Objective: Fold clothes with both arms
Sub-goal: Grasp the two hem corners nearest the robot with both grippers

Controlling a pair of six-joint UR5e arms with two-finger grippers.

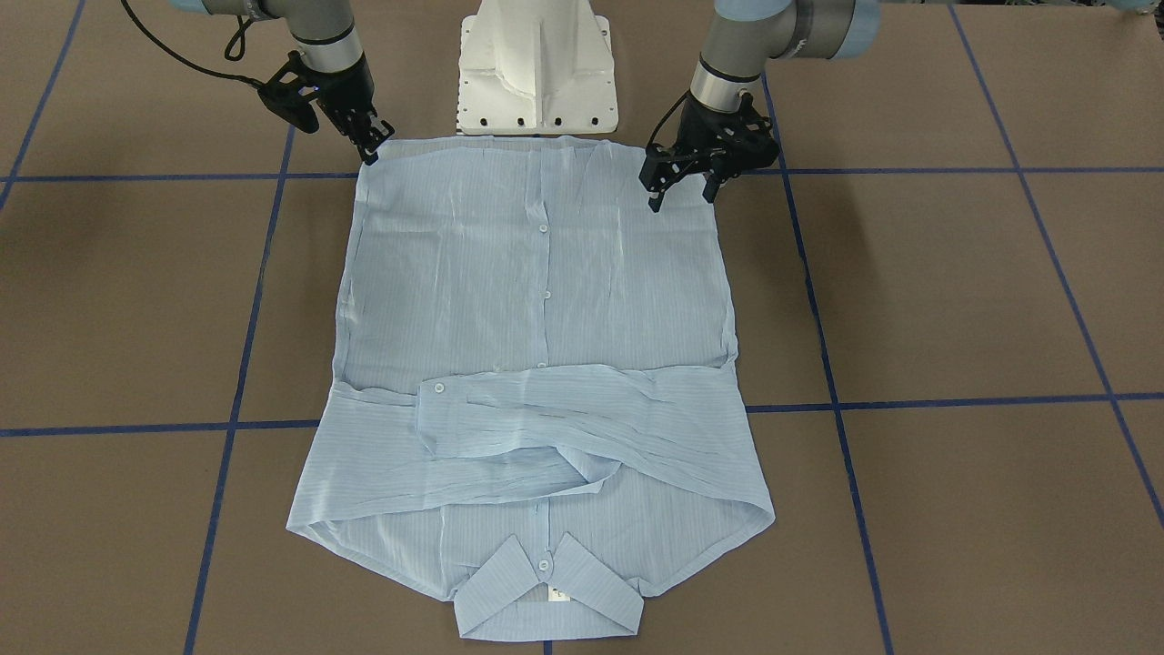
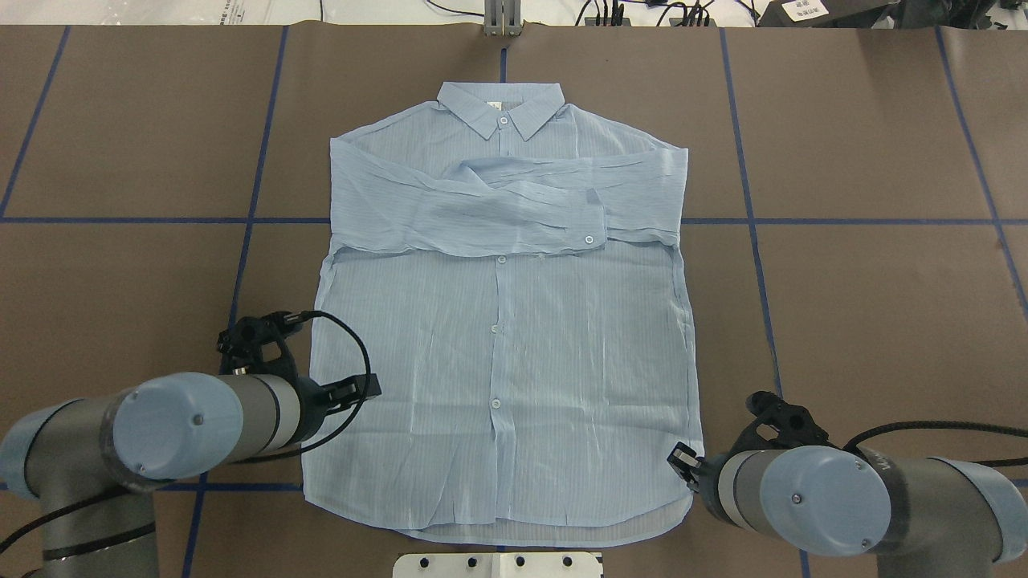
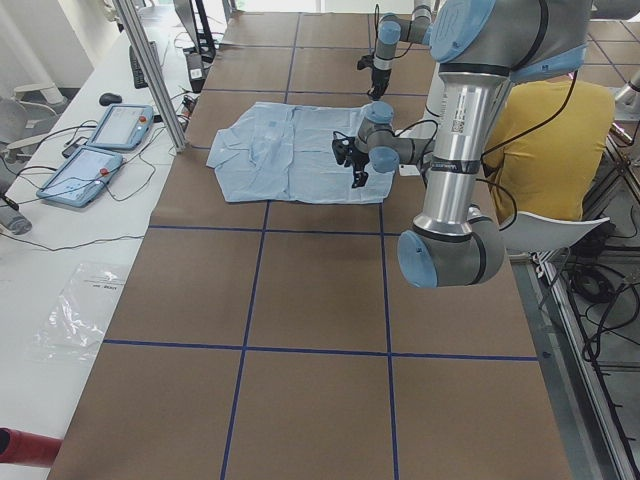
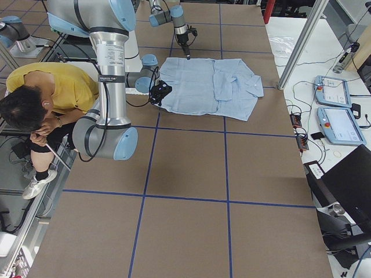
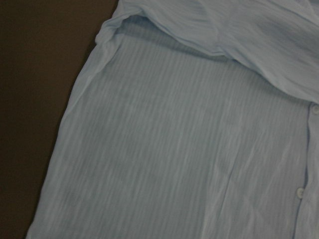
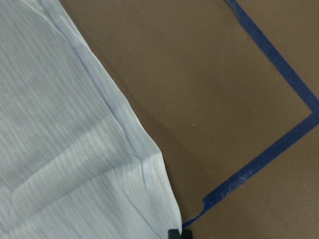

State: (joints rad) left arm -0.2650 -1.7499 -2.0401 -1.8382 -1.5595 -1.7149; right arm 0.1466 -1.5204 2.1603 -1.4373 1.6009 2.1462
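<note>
Left fingers (image 1: 653, 189) spread, empty, over shirt (image 1: 546, 273) edge.

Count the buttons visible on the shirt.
5: one collar button, one cuff button, three front buttons down the placket. The folded sleeves may hide more.

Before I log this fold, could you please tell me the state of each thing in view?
Shirt: flat, front up, buttoned, lower half not yet folded.
Sleeves: both folded across the chest.
Left gripper: open, at the side edge near the hem, holding nothing.
Right gripper: at the other hem corner; shut.
</note>
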